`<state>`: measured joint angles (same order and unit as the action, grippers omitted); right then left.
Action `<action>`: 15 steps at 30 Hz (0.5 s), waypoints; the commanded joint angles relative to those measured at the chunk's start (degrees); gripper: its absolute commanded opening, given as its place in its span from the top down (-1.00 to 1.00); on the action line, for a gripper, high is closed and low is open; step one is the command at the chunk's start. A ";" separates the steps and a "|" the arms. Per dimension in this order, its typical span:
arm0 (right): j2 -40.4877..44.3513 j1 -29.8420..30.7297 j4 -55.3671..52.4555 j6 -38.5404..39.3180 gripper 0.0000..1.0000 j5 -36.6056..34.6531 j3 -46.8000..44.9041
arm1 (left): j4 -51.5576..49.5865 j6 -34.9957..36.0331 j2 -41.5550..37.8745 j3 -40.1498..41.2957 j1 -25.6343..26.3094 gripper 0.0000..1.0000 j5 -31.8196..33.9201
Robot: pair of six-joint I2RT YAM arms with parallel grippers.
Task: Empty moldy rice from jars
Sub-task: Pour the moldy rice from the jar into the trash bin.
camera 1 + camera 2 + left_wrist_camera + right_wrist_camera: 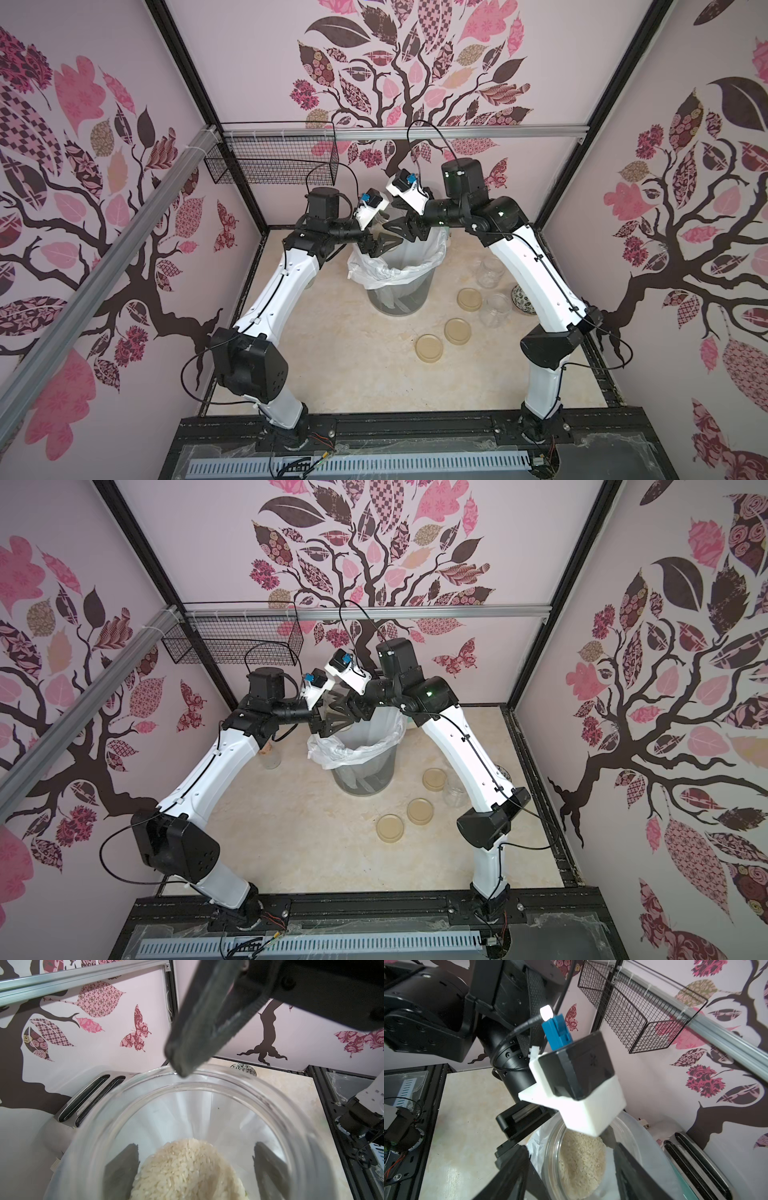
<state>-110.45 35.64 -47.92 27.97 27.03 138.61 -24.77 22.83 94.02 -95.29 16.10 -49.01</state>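
While over the bin (399, 299), clamping jar (207, 1093) of moldy rice (187, 1172) in left jaws, reaching its rim with right jaws, grip unclear.

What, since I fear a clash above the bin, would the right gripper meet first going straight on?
The jar of rice held by the left gripper: it sits between the right gripper's spread jaws, so contact looks near, though depth is hard to judge.

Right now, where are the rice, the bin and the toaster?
rice (187, 1169): left wrist view, middle of the heap.
bin (399, 301): in a top view, grey wall.
toaster (92, 1098): left wrist view, top between slots.
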 commanded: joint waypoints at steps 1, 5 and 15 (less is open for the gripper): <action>-0.82 0.03 -2.21 1.74 -0.24 0.16 1.93 | 1.54 2.53 0.45 -3.98 -0.10 -0.34 -1.35; -1.99 0.01 -2.61 2.64 -0.06 -0.79 1.34 | 1.26 3.64 1.68 -5.29 -0.10 -0.34 -0.58; -3.53 -0.03 -4.02 4.64 0.43 1.39 -0.24 | -4.32 12.24 4.00 -8.83 -0.11 -0.37 0.54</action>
<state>-113.23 35.55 -49.12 31.70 26.87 138.56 -30.11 30.52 98.54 -100.47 16.10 -47.31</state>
